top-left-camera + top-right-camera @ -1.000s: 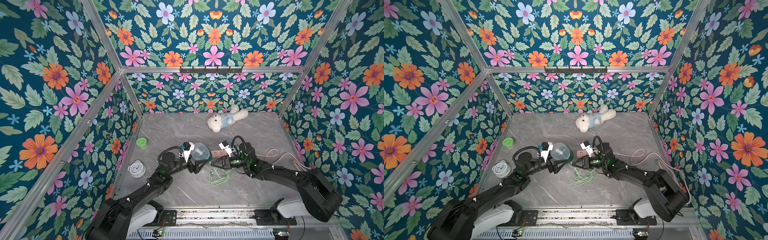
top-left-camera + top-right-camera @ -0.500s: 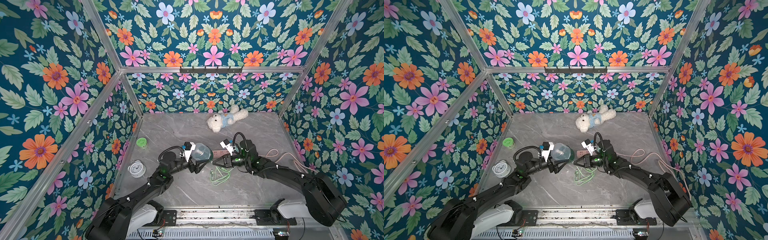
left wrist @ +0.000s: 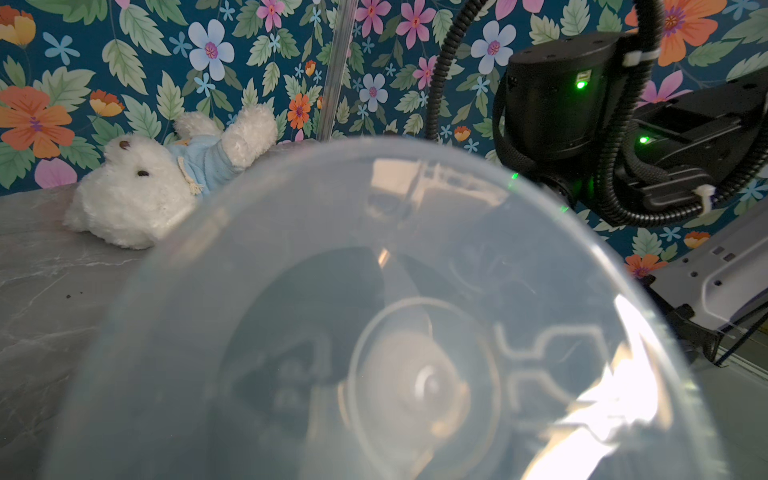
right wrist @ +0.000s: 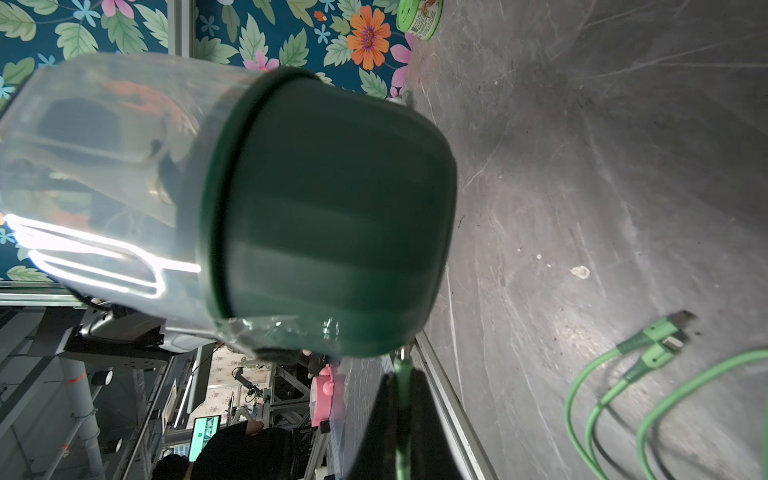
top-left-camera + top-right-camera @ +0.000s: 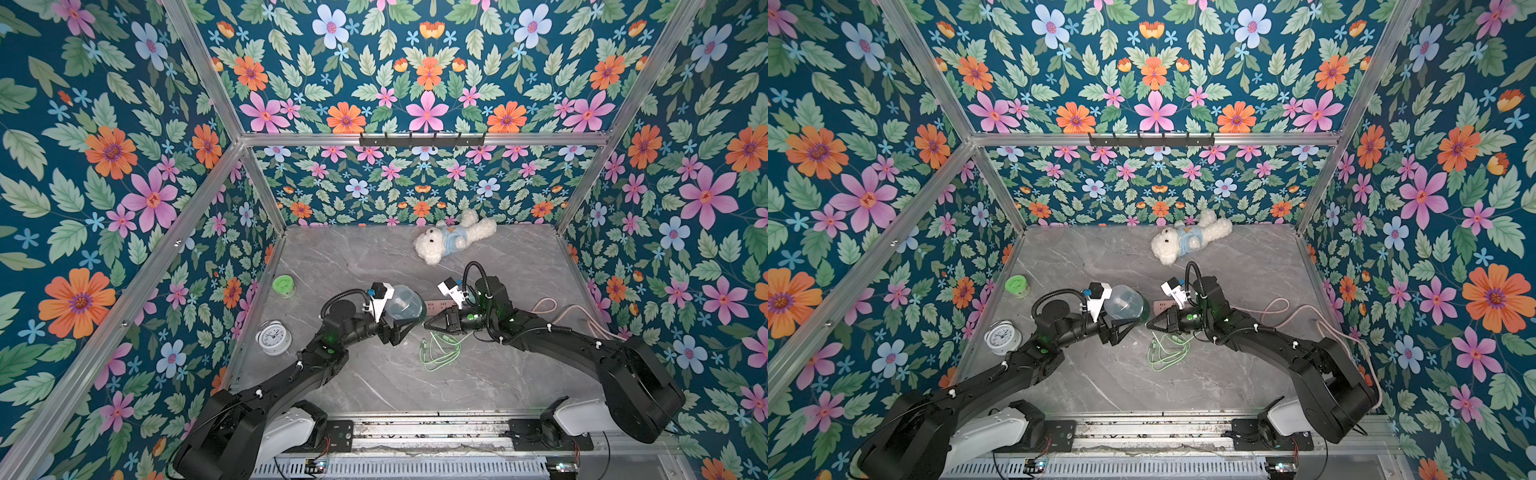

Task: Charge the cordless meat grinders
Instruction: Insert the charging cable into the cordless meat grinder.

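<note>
- My left pincer [image 5: 400, 323] is spread wide and clamped around the cordless meat grinder [image 5: 406, 304], which sits mid-worktop between my arms. It is tilted, with its dark green base turned toward my other arm. I should hold it rigid.
- My right pincer [image 5: 431, 325] is clenched on the plug end of the green cable [image 4: 402, 368], with the tip just beside that base. I cannot make out the socket, so I'd align first, then push straight and gently.
- Slack cable coils on the worktop [image 5: 374, 386] and mustn't snag.

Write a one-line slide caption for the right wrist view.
Right arm's jaws shut on a green cable, its plug held close to the grinder's dark green base.
</note>
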Controlling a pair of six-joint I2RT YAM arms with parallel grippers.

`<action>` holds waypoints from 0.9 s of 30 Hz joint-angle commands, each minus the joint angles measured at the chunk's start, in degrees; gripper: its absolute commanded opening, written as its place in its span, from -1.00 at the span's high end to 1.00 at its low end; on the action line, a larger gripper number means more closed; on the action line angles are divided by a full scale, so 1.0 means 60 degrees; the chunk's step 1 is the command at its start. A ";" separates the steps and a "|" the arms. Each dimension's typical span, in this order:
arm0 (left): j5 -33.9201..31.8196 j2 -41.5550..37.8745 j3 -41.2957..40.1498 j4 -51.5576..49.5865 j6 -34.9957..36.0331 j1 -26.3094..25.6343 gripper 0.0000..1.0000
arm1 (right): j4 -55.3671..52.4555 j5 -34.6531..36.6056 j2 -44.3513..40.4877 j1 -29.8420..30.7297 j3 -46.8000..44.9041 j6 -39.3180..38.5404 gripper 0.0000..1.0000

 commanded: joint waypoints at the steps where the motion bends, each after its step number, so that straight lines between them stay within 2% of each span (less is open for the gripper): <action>1: 0.2356 -0.0002 0.0115 -0.0345 -0.0138 -0.0203 -0.19 | 0.1512 0.1042 0.0009 0.0123 0.0123 -0.0604 1.00; 10: 0.2102 -0.0207 0.0104 -0.0272 -0.0348 -0.0203 -0.15 | 0.2799 0.2056 0.0136 0.0324 -0.0475 -0.0352 1.00; 23: 0.2475 -0.0263 0.0001 -0.0245 -0.0055 -0.0217 -0.10 | 0.3296 0.1374 0.0306 -0.0055 -0.0427 0.0603 1.00; 27: 0.2233 -0.0266 0.0115 -0.0893 0.0364 -0.0262 -0.09 | 0.3371 0.1367 0.0421 -0.0053 -0.0341 0.0687 1.00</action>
